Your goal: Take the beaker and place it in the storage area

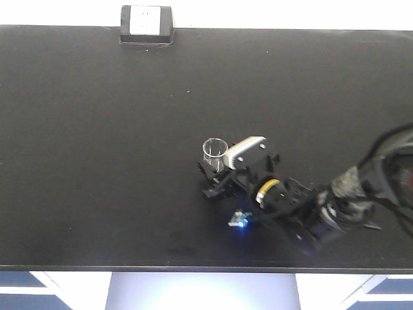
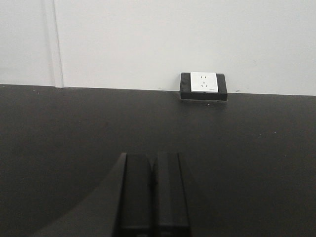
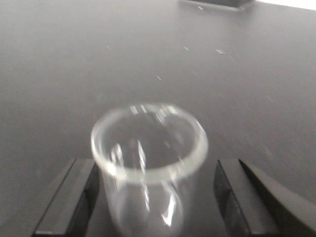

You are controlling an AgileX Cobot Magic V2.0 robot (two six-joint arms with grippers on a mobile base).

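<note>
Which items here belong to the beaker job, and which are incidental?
Job: beaker, standing between the open fingers of the right pincer; storage area benchtop.
Incidental: socket box; left pincer, shut, holding nothing.

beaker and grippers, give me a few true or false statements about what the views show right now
1. The beaker stands upright between the right gripper fingers. True.
2. The right gripper is clamped shut on the glass. False: in the right wrist view a gap shows on each side.
3. The left gripper is shut with nothing in it. True.
4. The socket box sits at the benchtop's front edge. False: it is at the rear edge by the wall.
5. The beaker is full of liquid. False: it looks empty.
</note>
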